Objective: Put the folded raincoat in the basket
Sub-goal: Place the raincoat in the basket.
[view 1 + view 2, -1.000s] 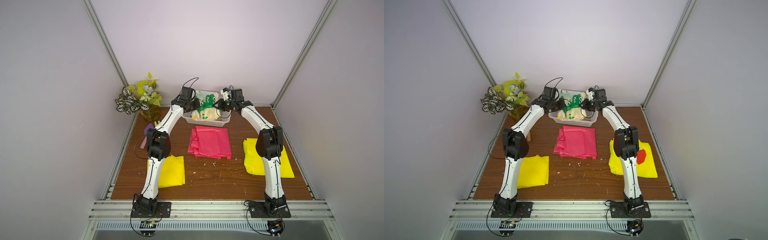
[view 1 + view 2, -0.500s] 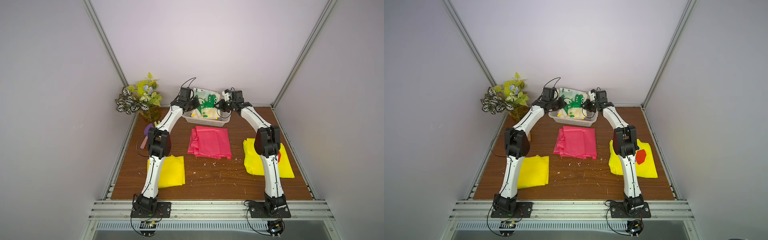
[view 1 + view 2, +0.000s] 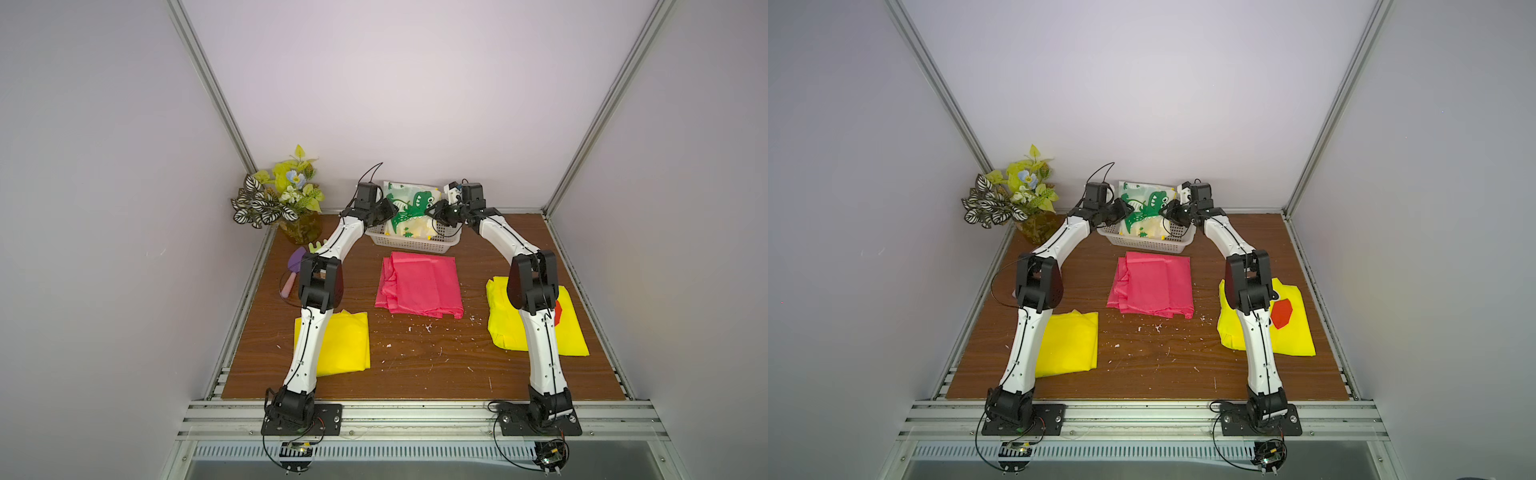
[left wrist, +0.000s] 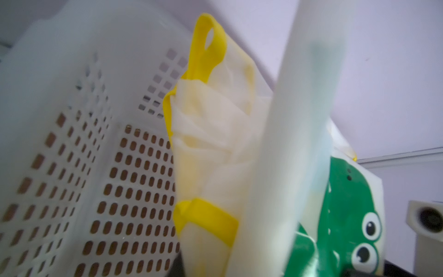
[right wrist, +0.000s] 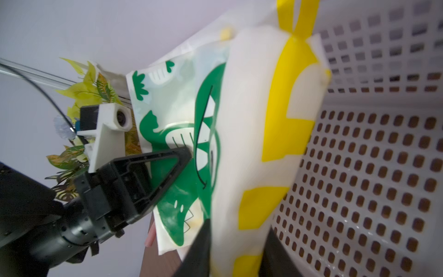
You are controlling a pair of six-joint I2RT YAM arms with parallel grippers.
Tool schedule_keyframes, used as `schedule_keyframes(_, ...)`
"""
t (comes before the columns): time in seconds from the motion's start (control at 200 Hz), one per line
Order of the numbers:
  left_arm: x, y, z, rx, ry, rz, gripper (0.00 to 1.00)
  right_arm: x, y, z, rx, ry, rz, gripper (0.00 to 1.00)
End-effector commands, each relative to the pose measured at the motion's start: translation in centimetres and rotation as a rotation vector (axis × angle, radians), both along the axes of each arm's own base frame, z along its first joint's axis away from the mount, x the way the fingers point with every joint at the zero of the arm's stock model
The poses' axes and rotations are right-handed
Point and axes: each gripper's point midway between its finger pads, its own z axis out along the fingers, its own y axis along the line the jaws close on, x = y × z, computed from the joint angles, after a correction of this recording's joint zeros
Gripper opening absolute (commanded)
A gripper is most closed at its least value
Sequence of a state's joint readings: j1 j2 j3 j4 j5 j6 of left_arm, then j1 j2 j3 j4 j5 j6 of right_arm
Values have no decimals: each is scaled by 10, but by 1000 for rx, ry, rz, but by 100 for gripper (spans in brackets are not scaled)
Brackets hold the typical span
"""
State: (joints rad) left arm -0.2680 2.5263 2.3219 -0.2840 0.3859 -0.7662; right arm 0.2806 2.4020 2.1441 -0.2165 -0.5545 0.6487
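We see the folded raincoat (image 3: 409, 210), translucent white plastic with yellow trim and a green dinosaur print. It stands on edge inside the white perforated plastic basket (image 3: 415, 246) at the far end of the brown wooden worktop (image 3: 415, 357). Its upper part rises above the rim.

The left fingers (image 5: 167, 165) and the right fingers (image 5: 200, 249) flank the raincoat, one pair at each side. In the right wrist view, one black left finger has its tip against the dinosaur print. Its partner is hidden behind the sheet, but that pair stands partly open. The right fingers stand parted with a yellow-trimmed fold between them. We cannot tell whether they pinch it.

The raincoat is all we see in the basket, and wood shows through the holes in the base beside it. A folded pink sheet (image 3: 419, 286) lies on the worktop just in front of the basket.
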Motion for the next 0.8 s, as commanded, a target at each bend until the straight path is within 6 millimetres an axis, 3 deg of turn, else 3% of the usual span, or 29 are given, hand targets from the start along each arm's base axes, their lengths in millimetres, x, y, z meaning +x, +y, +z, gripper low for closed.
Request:
schedule_keyframes(0.0, 0, 12, 16, 93, -46, -7, 65, -13, 9, -1, -51, 7, 38, 49)
schedule_keyframes(0.105, -7, 15, 11, 144, -33, -38, 79, -13, -3, -9, -136, 12, 9, 59)
schedule_keyframes(0.22, -10, 17, 30, 166, -71, -47, 85, -8, -15, -3, -218, -12, -31, 76)
schedule_keyframes(0.27, -11, 19, 42, 181, -94, -44, 100, -5, -21, 2, -254, -25, -54, 79)
schedule_keyframes(0.38, -16, 25, 71, 214, -149, -40, 99, 1, -39, 20, -344, -57, -126, 81)
schedule_keyframes(0.465, -23, 29, 88, 233, -172, -39, 99, 1, -42, 41, -348, -95, -142, 81)
schedule_keyframes(0.565, -33, 37, 102, 259, -184, -23, 99, -4, -28, 67, -286, -152, -109, 79)
schedule_keyframes(0.666, -42, 46, 118, 301, -215, -9, 99, -13, -6, 81, -218, -202, -62, 77)
schedule_keyframes(0.796, -58, 59, 157, 354, -290, 18, 99, -28, 28, 64, -141, -191, 10, 72)
